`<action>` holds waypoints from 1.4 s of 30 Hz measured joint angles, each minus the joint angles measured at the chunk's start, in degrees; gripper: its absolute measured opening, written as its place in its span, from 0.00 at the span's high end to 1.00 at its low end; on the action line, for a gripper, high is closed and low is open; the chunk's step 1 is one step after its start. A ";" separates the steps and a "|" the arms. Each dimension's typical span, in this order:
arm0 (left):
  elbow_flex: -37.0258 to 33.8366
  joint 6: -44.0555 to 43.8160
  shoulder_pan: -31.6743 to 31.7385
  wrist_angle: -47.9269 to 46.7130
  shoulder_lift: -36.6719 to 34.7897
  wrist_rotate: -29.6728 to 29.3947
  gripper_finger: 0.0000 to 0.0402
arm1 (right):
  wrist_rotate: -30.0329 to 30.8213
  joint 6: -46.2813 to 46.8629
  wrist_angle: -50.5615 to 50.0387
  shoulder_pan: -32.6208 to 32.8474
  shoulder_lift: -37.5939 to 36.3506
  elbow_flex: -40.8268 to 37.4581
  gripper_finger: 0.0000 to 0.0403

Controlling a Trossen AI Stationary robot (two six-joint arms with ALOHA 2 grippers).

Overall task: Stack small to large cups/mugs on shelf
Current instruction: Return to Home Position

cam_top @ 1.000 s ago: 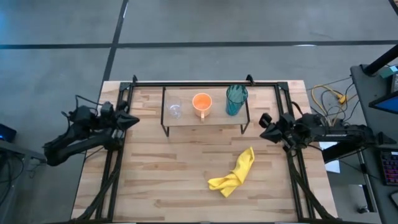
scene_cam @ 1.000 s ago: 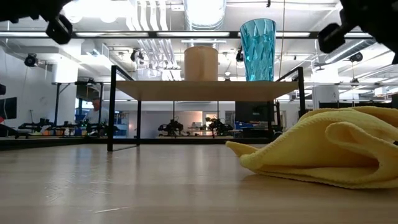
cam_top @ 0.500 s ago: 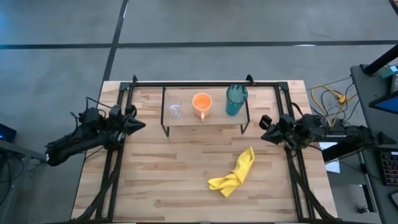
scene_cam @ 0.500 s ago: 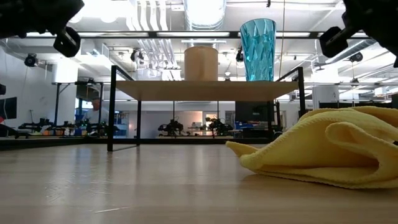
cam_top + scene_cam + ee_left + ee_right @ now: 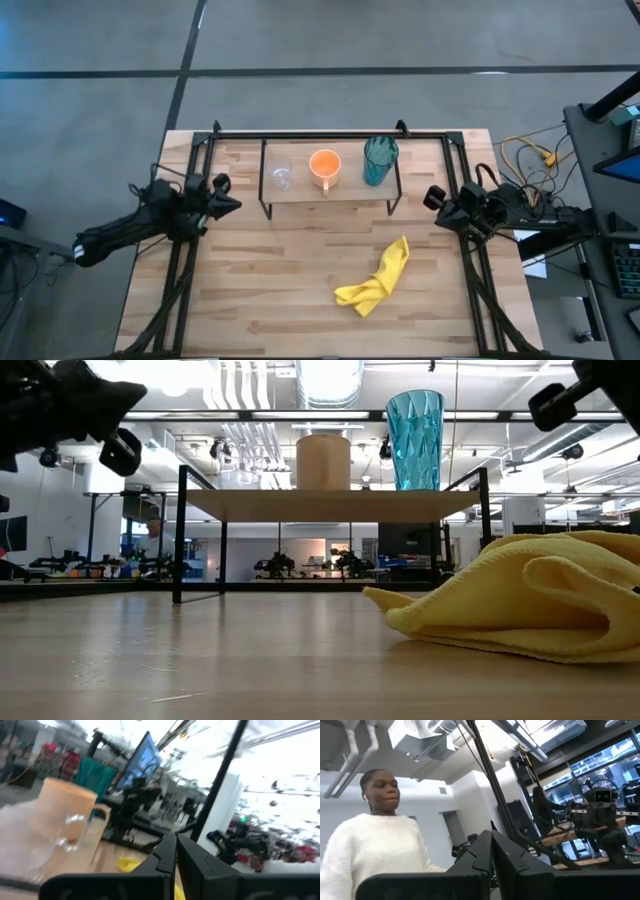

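Observation:
On the shelf (image 5: 330, 189), a low light-wood board on black legs near the table's far edge, three vessels stand in a row: a small clear glass cup (image 5: 281, 175) on the left, an orange mug (image 5: 324, 166) in the middle, a teal tumbler (image 5: 379, 160) on the right. The low view shows the mug (image 5: 323, 462) and tumbler (image 5: 414, 439) upright on the board. My left gripper (image 5: 228, 196) hovers left of the shelf, shut, holding nothing; its wrist view shows the glass cup (image 5: 35, 835) and mug (image 5: 67, 812). My right gripper (image 5: 433, 197) hangs right of the shelf, shut and empty.
A crumpled yellow cloth (image 5: 376, 279) lies on the tabletop, nearer than the shelf and to the right; in the low view the cloth (image 5: 520, 595) fills the right foreground. Black frame rails (image 5: 330, 133) run along the table's far edge and sides. A person (image 5: 380, 845) stands beyond the table.
My left gripper has moved right, toward the shelf's left end, and come lower. My right gripper has drawn back a little toward the table's right edge and risen. The cups and the cloth have stayed where they were.

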 joint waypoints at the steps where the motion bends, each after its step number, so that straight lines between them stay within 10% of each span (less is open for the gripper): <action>1: -1.04 -0.39 0.00 2.48 0.02 0.34 1.00 | 0.00 0.00 0.02 0.00 -0.10 -0.02 0.98; 42: -3.23 -4.27 0.00 0.86 0.72 -5.30 1.00 | 0.20 -0.22 -1.78 -0.02 0.24 0.00 0.98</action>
